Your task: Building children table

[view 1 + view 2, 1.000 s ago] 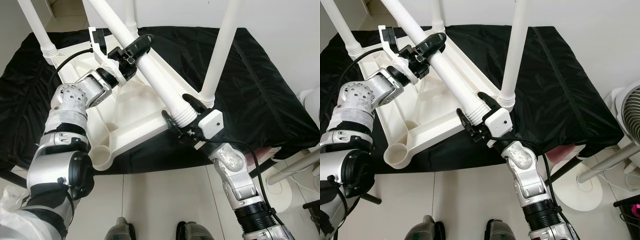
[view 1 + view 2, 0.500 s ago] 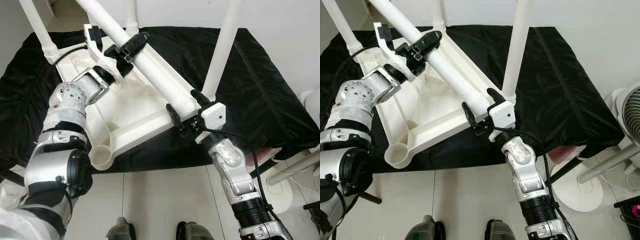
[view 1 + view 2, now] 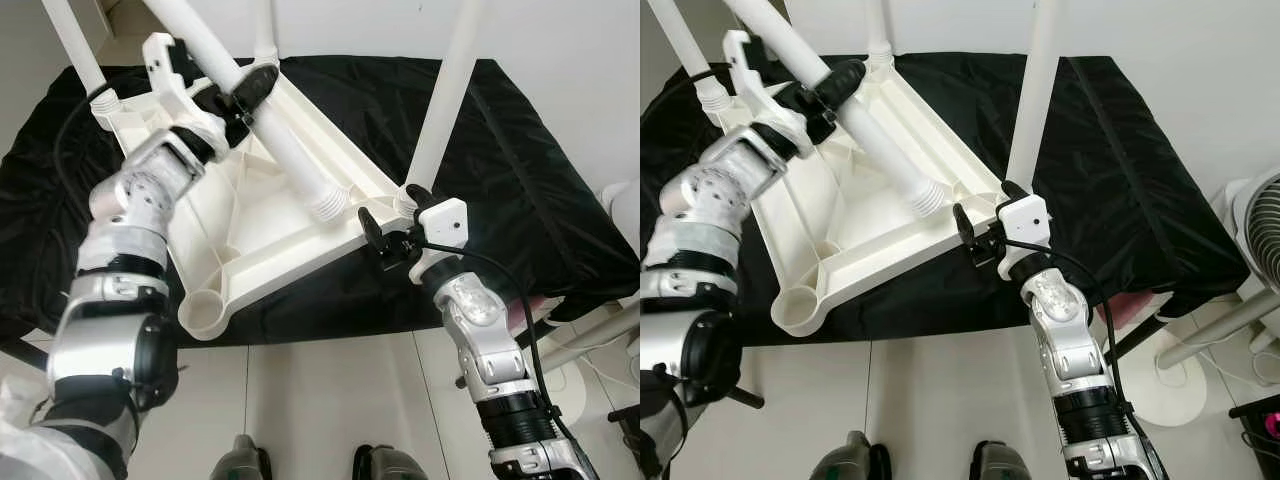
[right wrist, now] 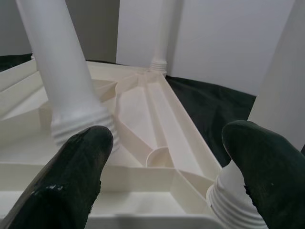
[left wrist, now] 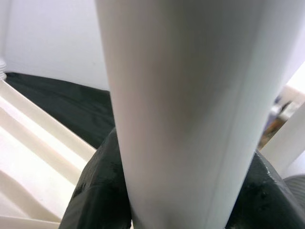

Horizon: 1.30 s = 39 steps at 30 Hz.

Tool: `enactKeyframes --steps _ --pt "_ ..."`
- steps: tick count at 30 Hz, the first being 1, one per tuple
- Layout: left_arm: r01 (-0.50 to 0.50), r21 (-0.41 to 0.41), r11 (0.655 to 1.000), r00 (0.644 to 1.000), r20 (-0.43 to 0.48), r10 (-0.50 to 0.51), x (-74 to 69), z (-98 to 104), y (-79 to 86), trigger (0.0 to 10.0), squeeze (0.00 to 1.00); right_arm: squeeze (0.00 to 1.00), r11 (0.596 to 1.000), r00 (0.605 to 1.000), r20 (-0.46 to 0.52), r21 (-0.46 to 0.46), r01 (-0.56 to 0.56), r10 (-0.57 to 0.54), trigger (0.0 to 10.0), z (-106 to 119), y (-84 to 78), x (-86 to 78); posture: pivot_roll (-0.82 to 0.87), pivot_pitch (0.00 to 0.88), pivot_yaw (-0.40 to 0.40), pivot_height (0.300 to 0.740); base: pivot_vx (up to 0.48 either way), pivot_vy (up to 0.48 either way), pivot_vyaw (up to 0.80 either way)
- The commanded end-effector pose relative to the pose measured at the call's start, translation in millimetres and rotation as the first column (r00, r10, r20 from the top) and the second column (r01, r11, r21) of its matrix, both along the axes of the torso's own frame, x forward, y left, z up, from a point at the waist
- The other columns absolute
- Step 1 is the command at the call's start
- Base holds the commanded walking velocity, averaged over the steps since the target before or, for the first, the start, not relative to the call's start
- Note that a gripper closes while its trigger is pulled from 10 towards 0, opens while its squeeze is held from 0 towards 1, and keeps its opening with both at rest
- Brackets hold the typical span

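my left gripper (image 3: 243, 92) pinches the loose white plastic table leg (image 3: 285, 158) above the upturned white tabletop (image 3: 240, 240); my right gripper (image 3: 392, 222) is spread, empty. unsupported, the threaded end could swing past the empty corner socket (image 3: 205, 312).

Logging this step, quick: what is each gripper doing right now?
Left gripper: shut on the loose table leg.
Right gripper: open, holding nothing.
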State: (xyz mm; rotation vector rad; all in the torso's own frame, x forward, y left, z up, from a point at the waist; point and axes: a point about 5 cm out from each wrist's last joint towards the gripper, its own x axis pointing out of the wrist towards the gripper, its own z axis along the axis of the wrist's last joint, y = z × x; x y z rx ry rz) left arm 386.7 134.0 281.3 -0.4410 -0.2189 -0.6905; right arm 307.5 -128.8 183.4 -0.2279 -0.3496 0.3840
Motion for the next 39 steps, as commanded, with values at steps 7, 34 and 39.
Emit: enactKeyframes --steps 7,34,39 --pt "-0.056 0.117 0.991 0.998 0.036 0.052 -3.1 -9 -17.4 10.0 0.00 0.00 1.000 1.000 -0.013 -0.029 0.010 -0.011 10.0 -3 4.5 7.4 -0.06 0.000 0.080 0.740 0.000 0.000 0.00" --pt "-0.105 0.289 0.951 0.992 0.091 0.082 -30.3 -61 -56.0 10.0 0.00 0.00 0.999 0.996 -0.082 0.005 -0.042 0.042 10.0 -6 15.1 20.8 -0.04 0.000 -0.014 0.740 0.000 0.000 0.00" --pt "-0.095 0.292 0.952 0.993 0.096 0.070 -33.6 -62 -57.9 10.0 0.00 0.00 0.999 0.996 -0.080 0.005 -0.047 0.047 10.0 -7 15.7 19.8 -0.04 0.000 -0.012 0.740 0.000 0.000 0.00"
